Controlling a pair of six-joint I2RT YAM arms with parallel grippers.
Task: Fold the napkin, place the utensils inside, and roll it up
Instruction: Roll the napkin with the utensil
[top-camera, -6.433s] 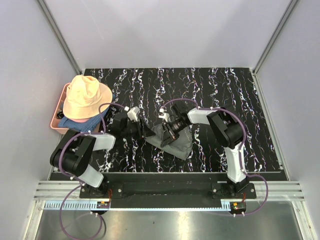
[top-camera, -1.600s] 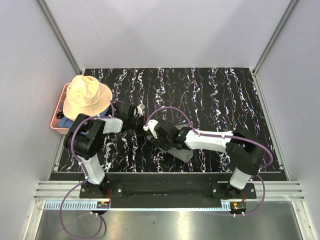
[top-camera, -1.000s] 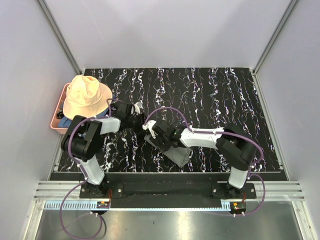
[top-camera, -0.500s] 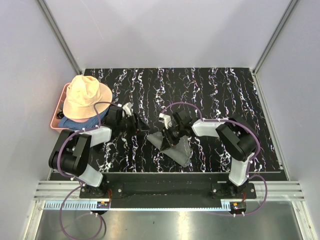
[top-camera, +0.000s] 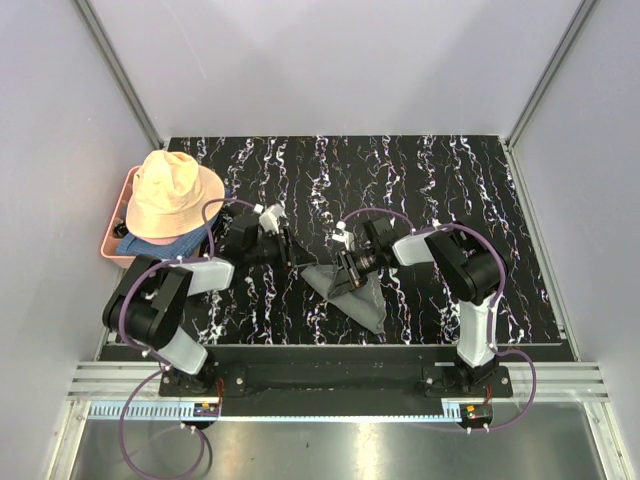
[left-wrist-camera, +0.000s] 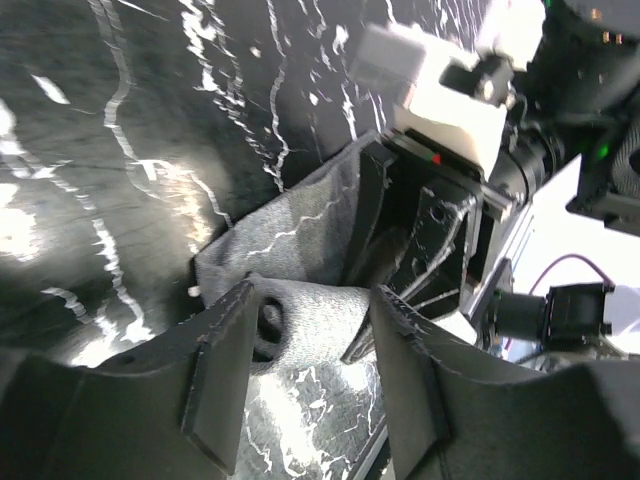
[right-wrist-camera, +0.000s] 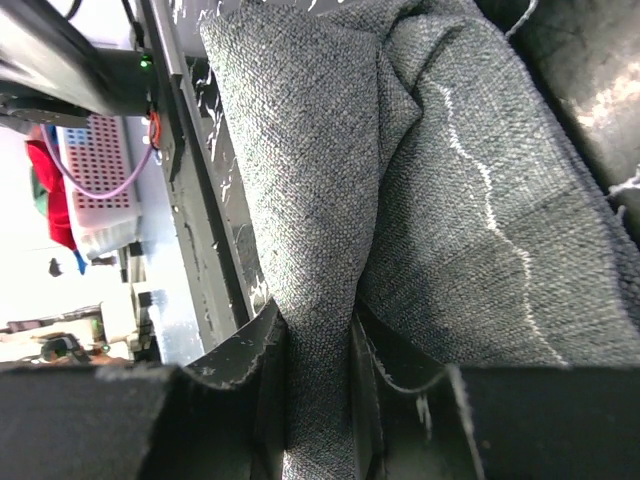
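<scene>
My right jaws pinch a fold of the napkin, which runs 11 to 5 o'clock, while my left jaws stand apart at its 10 o'clock corner.

Napkin top hid. under R gripper

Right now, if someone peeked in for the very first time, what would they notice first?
The big peach hat at the left edge pops out most against the black marbled table. Next, the two robot arms meet over a crumpled grey napkin near the front middle. There the right claw pinches a fold of it, and the left claw stands open at its edge.
</scene>
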